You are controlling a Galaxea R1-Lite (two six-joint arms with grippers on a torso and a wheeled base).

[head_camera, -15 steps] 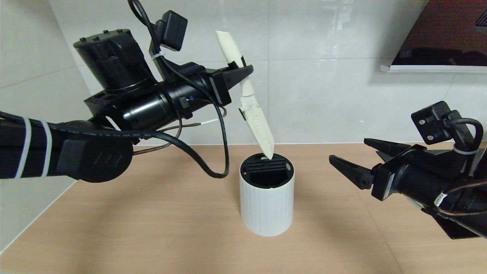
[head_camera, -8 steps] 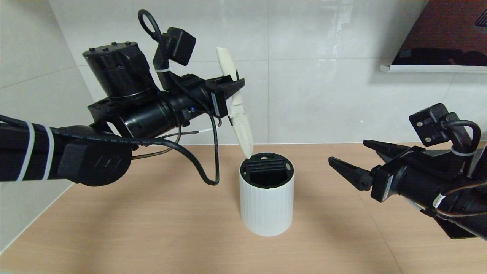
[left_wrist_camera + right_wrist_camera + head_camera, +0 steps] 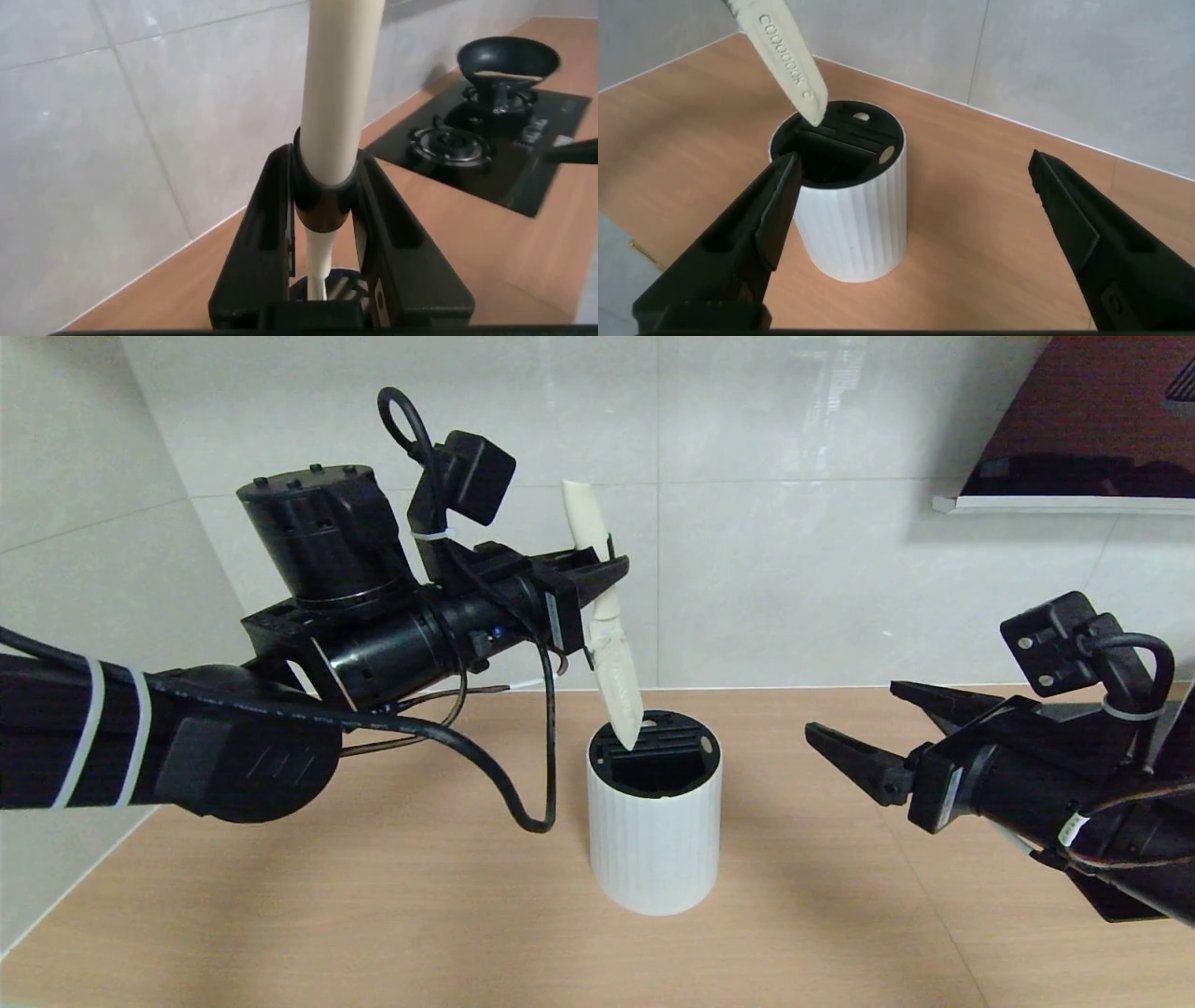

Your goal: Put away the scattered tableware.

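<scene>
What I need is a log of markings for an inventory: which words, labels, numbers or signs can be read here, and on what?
Knife, blade, held in the left gripper: a row of raised marks along the blade, starting with a C, a run of Os and a K.
White holder: no text or label on its ribbed wall or dark top.
Nothing else carries print that can be read.

Wooden countertop: 1 white ribbed holder upright.
</scene>
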